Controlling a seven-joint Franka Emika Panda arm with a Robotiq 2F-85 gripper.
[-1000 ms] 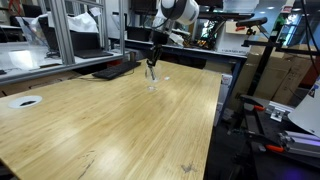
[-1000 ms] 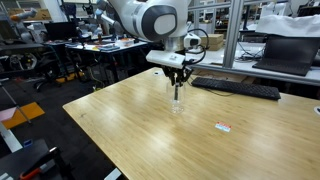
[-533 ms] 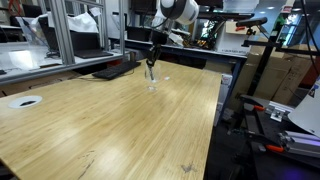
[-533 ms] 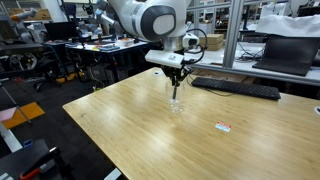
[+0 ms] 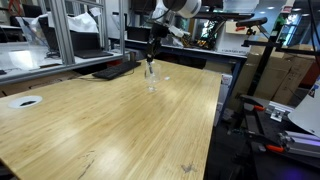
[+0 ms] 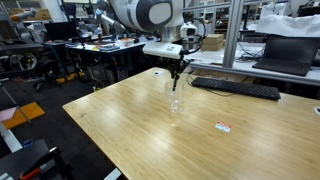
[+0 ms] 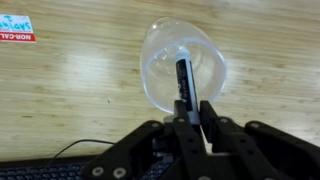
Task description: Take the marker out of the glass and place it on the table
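The clear glass point(image 6: 177, 103) stands upright on the wooden table point(image 6: 140, 125), also seen in an exterior view point(image 5: 152, 84) and in the wrist view point(image 7: 160, 70). My gripper point(image 6: 177, 70) is directly above it, shut on the upper end of the black marker point(image 7: 183, 80). The marker point(image 6: 177, 84) slants down from the fingers point(image 7: 190, 112) into the glass. Its lower tip is not yet clear of the rim. In an exterior view the gripper point(image 5: 151, 58) is just above the glass.
A small red-and-white label point(image 6: 223, 126) lies on the table near the glass, also in the wrist view point(image 7: 15, 28). A black keyboard point(image 6: 235, 88) lies at the table's far edge. A white round object point(image 5: 25, 101) sits at a corner. Grey workbenches stand behind.
My gripper has risen straight up above the glass, drawing the marker upward with it. The glass has stayed in place.
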